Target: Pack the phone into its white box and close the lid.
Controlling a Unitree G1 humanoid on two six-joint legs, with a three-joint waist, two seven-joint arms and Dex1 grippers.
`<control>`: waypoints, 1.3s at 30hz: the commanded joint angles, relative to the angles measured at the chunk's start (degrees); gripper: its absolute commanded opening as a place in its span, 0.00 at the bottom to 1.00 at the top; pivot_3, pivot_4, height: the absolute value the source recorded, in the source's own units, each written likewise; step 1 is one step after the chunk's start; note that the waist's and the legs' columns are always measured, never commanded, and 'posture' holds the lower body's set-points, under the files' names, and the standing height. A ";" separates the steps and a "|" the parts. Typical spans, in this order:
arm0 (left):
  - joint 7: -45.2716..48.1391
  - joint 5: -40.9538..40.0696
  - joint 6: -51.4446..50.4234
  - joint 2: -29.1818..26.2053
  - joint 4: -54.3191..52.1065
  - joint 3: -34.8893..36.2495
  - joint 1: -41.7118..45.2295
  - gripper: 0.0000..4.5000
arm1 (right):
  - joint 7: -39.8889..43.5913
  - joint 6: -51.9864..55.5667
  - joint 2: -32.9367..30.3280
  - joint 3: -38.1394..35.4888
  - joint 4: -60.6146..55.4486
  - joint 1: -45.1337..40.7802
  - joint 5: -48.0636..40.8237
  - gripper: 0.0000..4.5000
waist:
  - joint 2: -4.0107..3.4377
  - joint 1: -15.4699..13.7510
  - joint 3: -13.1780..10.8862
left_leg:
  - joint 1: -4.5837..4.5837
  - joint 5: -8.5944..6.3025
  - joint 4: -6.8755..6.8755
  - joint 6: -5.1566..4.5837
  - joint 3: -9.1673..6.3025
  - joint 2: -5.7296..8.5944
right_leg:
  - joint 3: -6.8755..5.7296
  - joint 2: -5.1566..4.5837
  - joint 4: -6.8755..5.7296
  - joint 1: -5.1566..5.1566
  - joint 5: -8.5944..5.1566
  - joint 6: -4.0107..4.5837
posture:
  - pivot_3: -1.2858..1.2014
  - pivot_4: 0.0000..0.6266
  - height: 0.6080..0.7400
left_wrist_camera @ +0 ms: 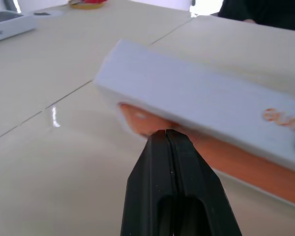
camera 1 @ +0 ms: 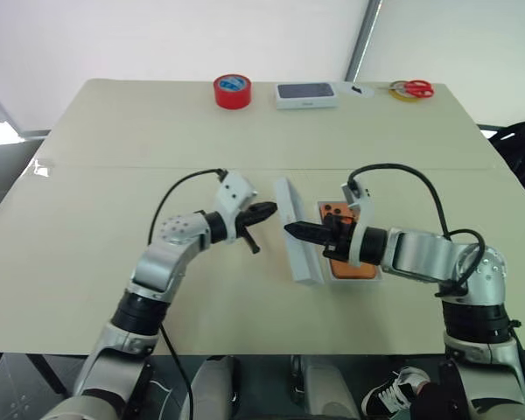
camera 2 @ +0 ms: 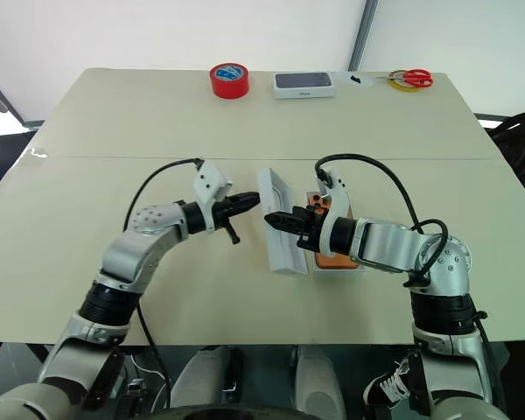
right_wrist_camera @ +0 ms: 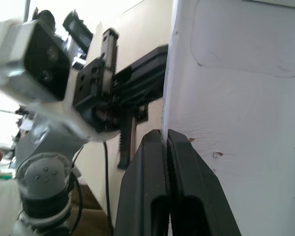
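— Nearest the camera, state of the left gripper [camera 1: 267, 210]?
— Clenched, black fingers pressed together, tips just beside the orange-printed outer face of the rectangular white cardboard lid [camera 1: 299, 234]. Impossible to tell whether touching.

— Position of the lid?
— Stands tilted on one long edge at mid-table, between the two arms, plain white inside turned toward the right arm.

— And the right gripper [camera 1: 295, 230]?
— Pinched on the lid's wall, fingers nearly together.

— Whereabouts of the slim orange phone [camera 1: 336, 213]?
— Lies flat in the shallow white box [camera 1: 367, 279], just right of the lid, partly hidden under the right arm, camera bump at the far end.

— Farther back?
— Along the far edge: a red tape roll [camera 1: 232, 91], a white box with a dark top [camera 1: 306, 94], red-handled scissors [camera 1: 412, 88].
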State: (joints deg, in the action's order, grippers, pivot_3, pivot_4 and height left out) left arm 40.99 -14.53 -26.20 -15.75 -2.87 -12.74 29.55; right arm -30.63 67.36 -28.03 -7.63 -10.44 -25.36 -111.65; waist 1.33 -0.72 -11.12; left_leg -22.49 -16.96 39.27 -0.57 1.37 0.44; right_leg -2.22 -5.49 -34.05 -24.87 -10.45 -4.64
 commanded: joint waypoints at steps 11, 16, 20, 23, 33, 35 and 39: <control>-0.31 2.89 -0.73 10.43 5.10 -9.24 5.87 0.00 | 8.64 6.58 -27.56 -0.29 3.77 -11.47 8.94 0.70 | -0.03 -0.10 -0.02 | -0.08 -0.02 -0.04 -0.02 0.00 -0.08 | 0.02 0.14 0.10 -0.04 -0.12 0.12 | 0.52 0.24 0.97; -1.03 2.70 -0.99 12.90 7.47 -8.11 6.66 0.00 | 21.65 5.23 -34.39 4.11 -0.76 -10.03 29.29 0.22 | -0.04 -0.01 0.00 | -0.05 -0.03 -0.04 -0.06 0.05 -0.12 | 0.03 0.16 0.17 -0.04 -0.13 0.11 | 0.52 0.24 0.97; -2.25 1.89 -1.90 12.66 6.67 -5.71 6.08 0.00 | 31.74 1.11 -38.66 10.81 -7.40 -7.58 45.58 0.00 | -0.04 0.01 0.00 | -0.07 -0.04 -0.04 -0.06 -0.01 -0.19 | 0.03 0.26 0.17 -0.07 -0.18 0.06 | 0.52 0.24 0.97; -2.22 0.28 -4.93 10.48 4.26 -2.80 5.67 0.00 | 37.17 -2.52 -39.95 15.02 -10.23 -5.42 55.73 0.00 | -0.04 0.09 -0.01 | -0.08 -0.04 -0.04 -0.05 0.02 -0.20 | 0.04 0.26 0.16 -0.12 -0.19 0.03 | 0.52 0.24 0.97; 6.89 -6.77 -16.73 -3.70 -8.64 -1.00 0.84 0.00 | 48.54 -6.82 -36.85 17.62 -10.23 -2.71 71.78 0.00 | -0.05 0.00 -0.01 | -0.13 -0.04 -0.04 -0.05 0.04 -0.20 | 0.11 0.28 0.11 -0.21 -0.15 0.14 | 0.52 0.24 0.97; 8.63 -6.25 -16.80 -6.04 -9.91 -2.91 -0.17 0.00 | 50.34 -6.95 -35.88 17.45 -10.13 -2.79 73.47 0.00 | -0.04 -0.08 -0.01 | -0.16 -0.04 -0.04 -0.04 0.04 -0.19 | 0.12 0.28 0.11 -0.23 -0.15 0.14 | 0.52 0.24 0.97; 8.45 -2.65 -15.18 -7.10 -8.37 -7.65 0.13 0.00 | 53.63 -6.81 -34.42 17.44 -10.74 -3.12 76.16 0.00 | -0.04 -0.12 -0.01 | -0.16 -0.04 -0.03 -0.04 0.04 -0.17 | 0.12 0.25 0.11 -0.22 -0.15 0.16 | 0.52 0.24 0.97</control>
State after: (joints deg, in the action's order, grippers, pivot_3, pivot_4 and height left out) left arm 49.56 -18.39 -42.88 -23.50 -10.56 -18.66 28.97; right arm 21.65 61.10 -62.67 10.79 -19.59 -27.79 -37.05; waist 1.29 -0.84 -11.13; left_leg -22.65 -16.99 39.25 -0.62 1.42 0.27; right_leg -2.09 -5.25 -33.94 -25.09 -10.60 -4.49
